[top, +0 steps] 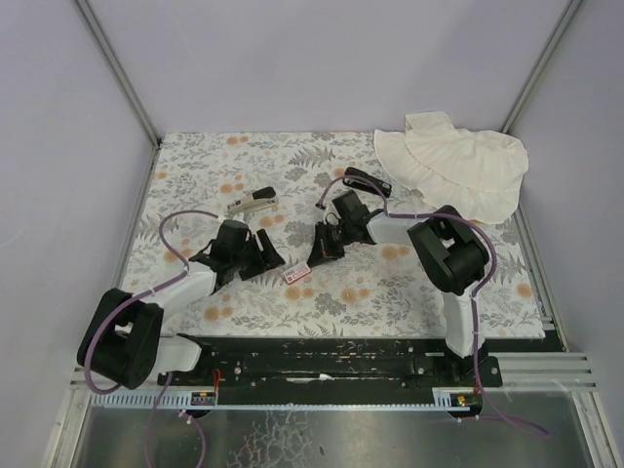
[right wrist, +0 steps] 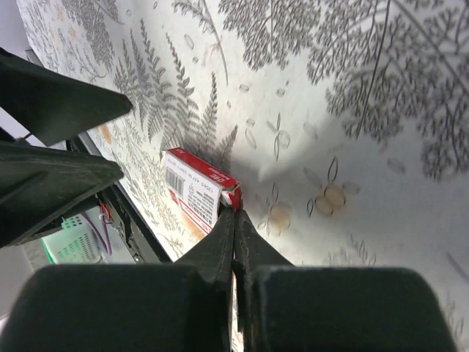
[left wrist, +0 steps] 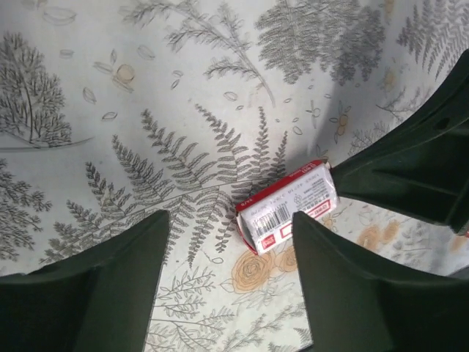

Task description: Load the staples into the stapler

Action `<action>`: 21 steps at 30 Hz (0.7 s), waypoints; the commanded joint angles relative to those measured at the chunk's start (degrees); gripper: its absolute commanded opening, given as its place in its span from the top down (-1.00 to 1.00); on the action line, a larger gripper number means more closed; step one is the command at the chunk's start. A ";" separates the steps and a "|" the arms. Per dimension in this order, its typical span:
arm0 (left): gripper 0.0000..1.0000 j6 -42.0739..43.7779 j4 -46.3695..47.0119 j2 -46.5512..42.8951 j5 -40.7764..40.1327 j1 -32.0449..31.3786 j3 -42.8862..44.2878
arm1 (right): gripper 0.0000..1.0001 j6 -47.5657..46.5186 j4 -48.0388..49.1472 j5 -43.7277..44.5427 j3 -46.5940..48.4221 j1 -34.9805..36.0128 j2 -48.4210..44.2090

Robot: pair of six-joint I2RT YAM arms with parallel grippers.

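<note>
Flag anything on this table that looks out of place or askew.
A cream frilled cloth sits heaped at the far right corner, overlapping the floral mat's edge; it has no part in stapling. The staple box lies askew on the mat, the shut right claw at its end. Nothing looks spilled.
</note>
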 commanded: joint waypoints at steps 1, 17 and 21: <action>-0.44 11.93 -6.30 -4.56 -7.20 -3.86 4.54 | 1.00 -4.09 -2.98 3.62 -2.40 0.45 -7.94; -0.69 29.72 17.83 4.37 -3.51 -23.18 2.58 | 1.00 -8.85 -6.04 1.89 -17.63 -3.10 -18.85; -0.69 30.52 19.27 9.97 -3.76 -26.13 4.21 | 1.00 -8.33 -5.10 0.69 -19.58 -4.03 -19.73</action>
